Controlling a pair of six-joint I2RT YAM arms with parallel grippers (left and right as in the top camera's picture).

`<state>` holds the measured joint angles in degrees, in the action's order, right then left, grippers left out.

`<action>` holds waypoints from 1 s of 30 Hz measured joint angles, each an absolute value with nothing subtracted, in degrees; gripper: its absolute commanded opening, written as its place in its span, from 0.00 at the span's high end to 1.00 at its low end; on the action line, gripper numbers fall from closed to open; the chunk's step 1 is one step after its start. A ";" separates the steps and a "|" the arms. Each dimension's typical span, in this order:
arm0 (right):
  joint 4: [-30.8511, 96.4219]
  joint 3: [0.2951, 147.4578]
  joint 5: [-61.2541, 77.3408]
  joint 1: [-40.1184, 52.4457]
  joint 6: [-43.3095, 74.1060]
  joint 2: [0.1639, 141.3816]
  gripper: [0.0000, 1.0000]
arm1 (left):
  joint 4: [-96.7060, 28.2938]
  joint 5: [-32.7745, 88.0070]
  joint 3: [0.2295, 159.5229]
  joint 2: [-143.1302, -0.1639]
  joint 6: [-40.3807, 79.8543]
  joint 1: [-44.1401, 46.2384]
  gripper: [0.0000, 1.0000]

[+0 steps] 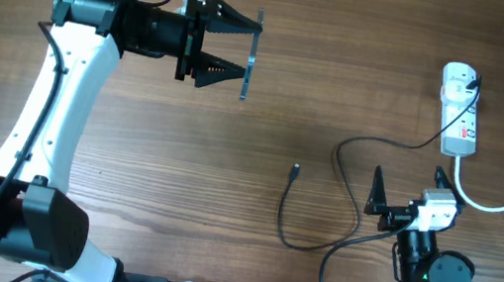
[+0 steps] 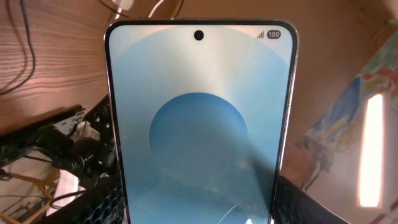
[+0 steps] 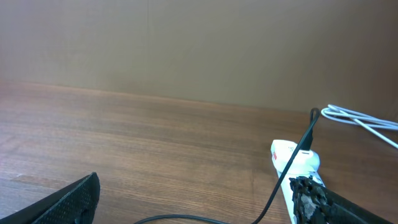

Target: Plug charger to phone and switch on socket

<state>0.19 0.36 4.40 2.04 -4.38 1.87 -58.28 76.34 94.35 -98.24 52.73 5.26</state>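
Working down from the wooden table (image 1: pixel 133 133), you have the socket (image 1: pixel 458 117) lying at the upper right of the overhead frame, with the charger's black plug (image 1: pixel 471 86) seated in it. It is a rigid plastic strip, probably light enough to skid when you push the switch, so press straight down on it.

The phone (image 2: pixel 199 124) is off the table at top centre of the overhead frame. The left gripper (image 1: pixel 251 49) clamps it by its two long edges, low down, with the screen facing the wrist camera. Treat it as stiff, slick and breakable, since it has a glass face and smooth rails. Its bottom edge is out of view, so you cannot tell where the port sits.

The right gripper (image 1: pixel 406 179), at lower right, stands spread wide with nothing in it.

The charger (image 1: pixel 283 211) trails loose across the wood. It looks limp and springy and will not hold a direction. Take it at the connector tip (image 1: pixel 296 171), likely its only stiff part near that end. The tip lies free near centre frame, well apart from both grippers. Pinch its small body, not the cord.
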 measured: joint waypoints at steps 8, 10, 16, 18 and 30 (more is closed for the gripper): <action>0.19 0.36 4.40 2.04 -4.38 1.87 0.00 | -58.30 75.46 94.35 -98.24 52.75 5.26 0.34; 0.19 0.36 4.40 2.04 -4.40 1.87 0.00 | -58.30 75.31 94.35 -98.24 52.75 5.26 0.34; 0.19 0.36 4.38 2.04 -4.38 1.87 0.00 | -58.30 75.29 94.35 -98.24 52.88 5.28 0.34; 0.19 0.36 4.38 2.04 -4.38 1.87 0.00 | -58.30 75.29 94.35 -98.24 52.88 5.26 0.34; 0.19 0.36 4.40 2.04 -4.40 1.87 0.00 | -58.30 75.29 94.35 -98.24 52.88 5.26 0.34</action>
<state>0.19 0.36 4.40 2.04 -4.40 1.87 -58.30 75.29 94.35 -98.24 52.88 5.26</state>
